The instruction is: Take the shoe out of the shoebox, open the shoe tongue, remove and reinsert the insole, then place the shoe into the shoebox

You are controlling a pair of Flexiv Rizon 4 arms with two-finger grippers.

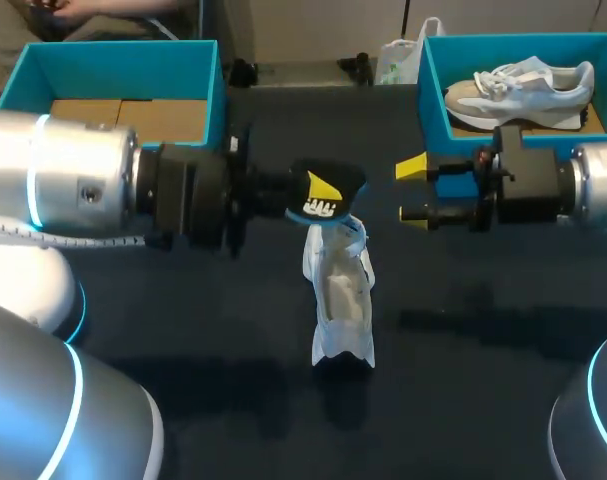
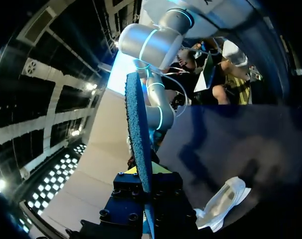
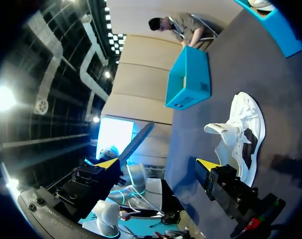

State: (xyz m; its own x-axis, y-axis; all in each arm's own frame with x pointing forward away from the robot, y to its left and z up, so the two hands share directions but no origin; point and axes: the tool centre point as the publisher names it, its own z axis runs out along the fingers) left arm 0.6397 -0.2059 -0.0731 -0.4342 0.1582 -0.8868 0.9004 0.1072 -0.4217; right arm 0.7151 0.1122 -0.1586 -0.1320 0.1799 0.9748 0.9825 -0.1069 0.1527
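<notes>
Two grippers hang over the dark table (image 1: 483, 360). First, the left gripper (image 2: 147, 175) is clamped tight on the blue insole (image 2: 137, 124), which sticks out ahead of its fingers with its thin edge showing. The white shoe (image 1: 341, 290) rests on the table just under this gripper. Next, the right gripper (image 1: 413, 190) has its fingers wide apart and holds nothing; it is near the shoe, not touching it. One blue shoebox (image 1: 123, 60) sits beside the left arm. Another shoebox (image 1: 433, 100), with a second shoe (image 1: 523, 85) inside, sits just beside the right gripper.
</notes>
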